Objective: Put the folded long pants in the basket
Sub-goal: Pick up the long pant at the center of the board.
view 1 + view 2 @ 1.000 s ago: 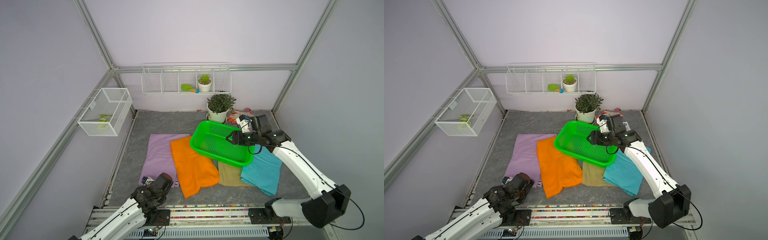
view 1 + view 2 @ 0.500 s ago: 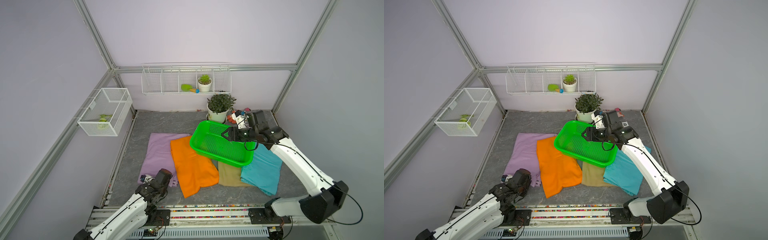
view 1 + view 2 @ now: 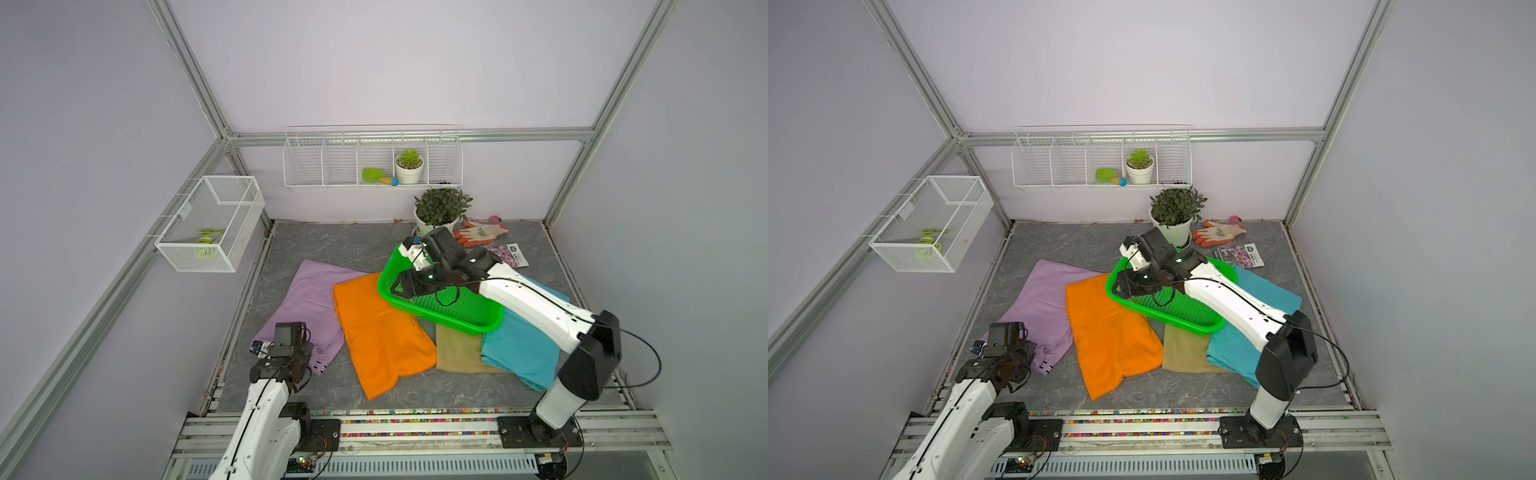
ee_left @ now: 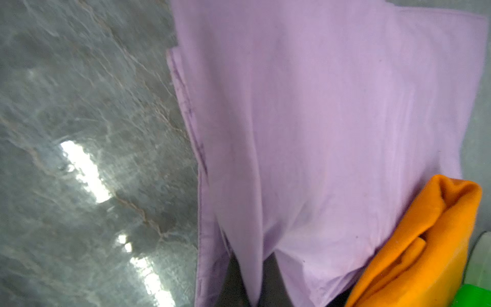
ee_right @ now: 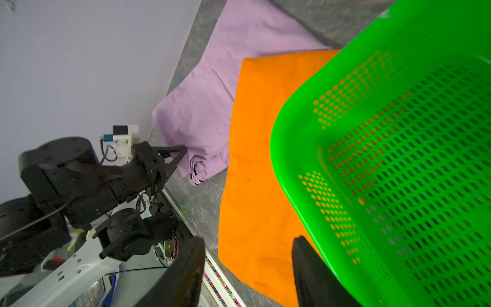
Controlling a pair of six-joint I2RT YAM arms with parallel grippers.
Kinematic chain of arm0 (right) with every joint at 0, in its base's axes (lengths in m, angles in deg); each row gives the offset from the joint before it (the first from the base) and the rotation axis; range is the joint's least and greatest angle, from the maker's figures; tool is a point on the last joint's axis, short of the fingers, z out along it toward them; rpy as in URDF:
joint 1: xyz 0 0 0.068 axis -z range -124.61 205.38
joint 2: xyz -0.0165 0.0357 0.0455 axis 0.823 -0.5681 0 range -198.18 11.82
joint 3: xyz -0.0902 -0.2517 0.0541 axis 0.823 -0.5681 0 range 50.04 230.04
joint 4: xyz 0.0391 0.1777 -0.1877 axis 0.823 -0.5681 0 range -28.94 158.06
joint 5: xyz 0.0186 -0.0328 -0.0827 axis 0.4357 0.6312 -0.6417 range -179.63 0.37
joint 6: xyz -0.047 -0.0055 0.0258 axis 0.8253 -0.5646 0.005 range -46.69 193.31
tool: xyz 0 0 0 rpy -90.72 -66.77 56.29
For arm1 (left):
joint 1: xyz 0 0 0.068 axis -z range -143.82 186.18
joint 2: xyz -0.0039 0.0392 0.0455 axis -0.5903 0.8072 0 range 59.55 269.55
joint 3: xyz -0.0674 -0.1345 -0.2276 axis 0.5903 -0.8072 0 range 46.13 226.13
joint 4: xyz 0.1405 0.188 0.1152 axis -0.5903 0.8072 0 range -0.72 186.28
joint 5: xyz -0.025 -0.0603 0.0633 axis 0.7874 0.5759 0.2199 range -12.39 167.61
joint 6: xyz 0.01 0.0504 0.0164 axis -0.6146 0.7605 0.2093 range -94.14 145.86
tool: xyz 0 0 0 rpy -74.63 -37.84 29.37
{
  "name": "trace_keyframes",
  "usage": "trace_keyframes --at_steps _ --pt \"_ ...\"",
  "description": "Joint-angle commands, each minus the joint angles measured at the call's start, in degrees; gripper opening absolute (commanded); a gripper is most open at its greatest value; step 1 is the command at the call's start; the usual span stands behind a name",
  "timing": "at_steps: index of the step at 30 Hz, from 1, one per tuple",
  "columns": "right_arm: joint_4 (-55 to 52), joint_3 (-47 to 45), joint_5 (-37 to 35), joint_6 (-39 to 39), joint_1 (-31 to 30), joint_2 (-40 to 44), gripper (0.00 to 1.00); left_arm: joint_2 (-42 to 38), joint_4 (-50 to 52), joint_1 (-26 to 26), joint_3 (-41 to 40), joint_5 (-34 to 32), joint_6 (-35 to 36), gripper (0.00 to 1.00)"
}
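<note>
The lilac pants (image 3: 309,291) lie flat at the left, partly under the orange pants (image 3: 382,336). Tan pants (image 3: 457,349) and teal pants (image 3: 519,349) lie to the right. The green basket (image 3: 490,328) rests tilted on the orange, tan and teal pants and holds nothing. My left gripper (image 3: 305,351) (image 4: 252,287) is shut on the near corner of the lilac pants (image 4: 318,119), the cloth pinched between its dark fingers. My right gripper (image 3: 401,286) (image 5: 248,239) hangs open over the basket's (image 5: 292,164) left end, with the orange pants (image 5: 255,159) showing between its fingers.
A potted plant (image 3: 440,212), orange-and-white gloves (image 3: 480,232) and a seed packet (image 3: 509,255) sit behind the basket. A white wire rack (image 3: 370,158) hangs on the back wall and a white mesh box (image 3: 212,224) on the left wall. A metal rail runs along the front edge.
My left gripper has moved left and a little forward, and the lilac pants' near end has shifted left with it. My right gripper has moved left across the basket, from its right rim to its left end.
</note>
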Motion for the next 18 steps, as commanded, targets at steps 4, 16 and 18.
trace_keyframes --at_steps 4,16,18 --pt "-4.56 17.86 -2.59 2.90 -4.78 -17.32 0.58 5.23 -0.22 -4.13 1.77 -0.86 5.58 0.00" --pt "5.08 57.11 -9.76 13.06 -4.48 -50.12 0.66 5.64 0.10 -4.34 0.76 -0.62 4.16 0.52" --pt "12.20 56.11 -9.01 12.50 -3.32 -51.29 0.69 5.65 0.21 -4.32 0.64 -0.94 4.12 0.52"
